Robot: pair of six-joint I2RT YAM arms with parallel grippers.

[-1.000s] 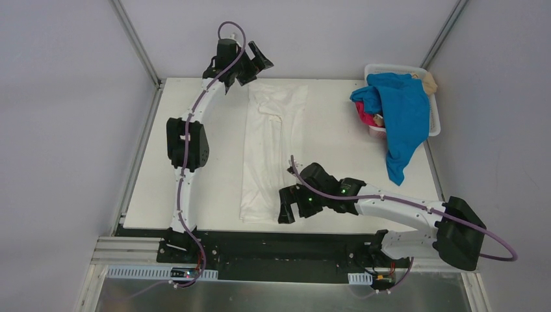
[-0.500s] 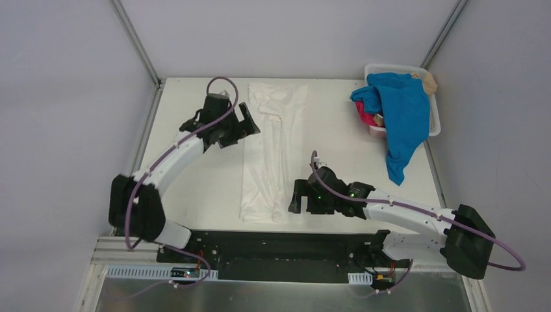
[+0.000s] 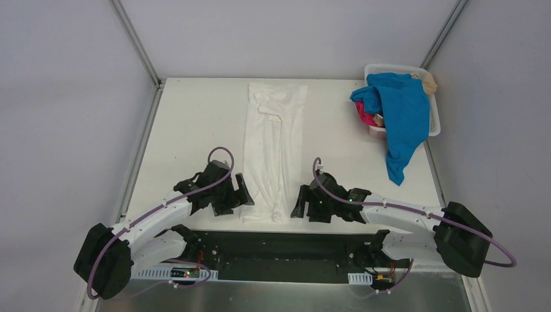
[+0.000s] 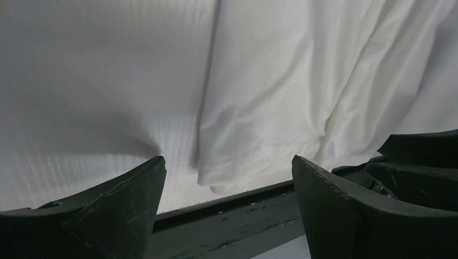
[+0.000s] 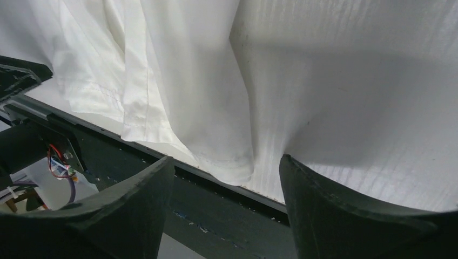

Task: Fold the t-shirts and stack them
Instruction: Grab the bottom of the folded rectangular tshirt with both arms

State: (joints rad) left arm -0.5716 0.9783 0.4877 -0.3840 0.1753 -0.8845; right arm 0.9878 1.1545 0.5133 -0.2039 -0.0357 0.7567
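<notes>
Top view: white shirt (image 3: pixel 273 143) folded into long narrow strip, mid-table (image 3: pixel 195 130), running from far edge to near edge. Left fingers (image 3: pixel 243 194) low at strip's near left corner. Right fingers (image 3: pixel 301 202) low at near right corner. Blue shirt (image 3: pixel 406 120) draped over rim of basket (image 3: pixel 436 120), far right. Pink shirt (image 3: pixel 365 118) inside basket.

Left wrist view: left fingers apart, gripping nothing. Shirt's hem corner in gap, flat on table.

Right wrist view: right fingers apart, gripping nothing. Hem corner between them, at table's near edge.

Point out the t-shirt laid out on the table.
The white t-shirt, lying flat as a long strip; the blue t-shirt drapes over the basket rim and the pink t-shirt is bunched inside.
</notes>
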